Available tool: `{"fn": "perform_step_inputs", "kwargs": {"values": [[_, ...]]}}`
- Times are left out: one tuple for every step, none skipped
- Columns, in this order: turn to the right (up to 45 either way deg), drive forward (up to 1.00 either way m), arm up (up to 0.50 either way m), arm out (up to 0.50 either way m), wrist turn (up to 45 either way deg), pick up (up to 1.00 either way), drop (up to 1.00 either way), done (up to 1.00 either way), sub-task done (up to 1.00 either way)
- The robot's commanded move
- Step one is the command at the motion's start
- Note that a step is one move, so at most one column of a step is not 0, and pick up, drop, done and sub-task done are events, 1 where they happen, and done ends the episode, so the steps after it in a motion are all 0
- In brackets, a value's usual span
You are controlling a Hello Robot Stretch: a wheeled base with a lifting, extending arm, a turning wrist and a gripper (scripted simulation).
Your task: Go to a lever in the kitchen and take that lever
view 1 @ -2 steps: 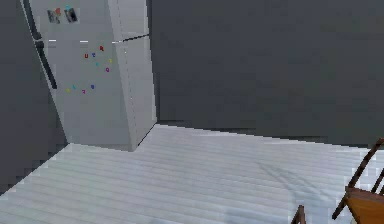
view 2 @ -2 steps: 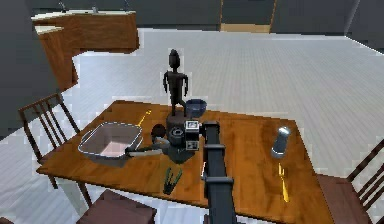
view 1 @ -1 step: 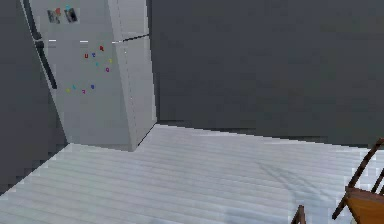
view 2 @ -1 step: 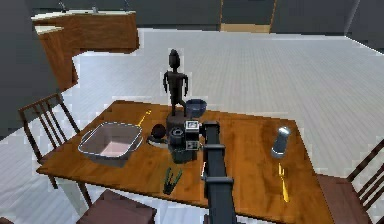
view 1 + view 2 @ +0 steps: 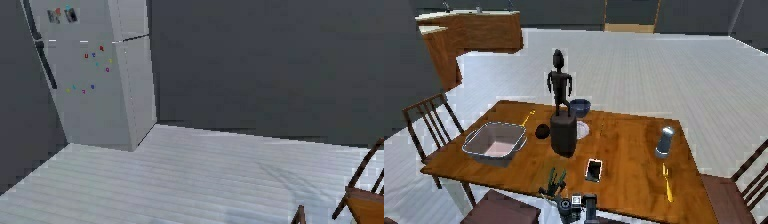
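A dark statue stands upright near the middle of a wooden surface in the arm side view. Just behind the statue is a blue bowl, and a white plate lies beside its base, on the view's right. Left of the statue lies a grey tray. Between the tray and the statue is a small dark ball, and just behind the ball lies a thin stick with some yellow on it.

In front of the statue, a little to the right, lies a phone. Well to the right of the statue stands a grey shaker, and in front of the shaker lies a thin yellow thing. I cannot tell which of these two thin things is the lever.

The jaws are in front of the statue, at the near edge of the surface, just left of the phone. The surface is behind them, so I cannot tell how they stand or if they hold anything.

A chair stands far left of the statue. In the forward view a grey fridge stands on pale floor.
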Motion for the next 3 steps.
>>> {"fn": "perform_step_inputs", "kwargs": {"values": [[0.0, 0.00, 0.00, 0.00, 0.0, 1.00, 0.00, 0.00, 0.00], [0.0, 0.00, 0.10, 0.00, 0.0, 0.00, 0.00, 0.00, 0.00], [0.0, 0.00, 0.00, 0.00, 0.0, 0.00, 0.00, 1.00, 0.00]]}}
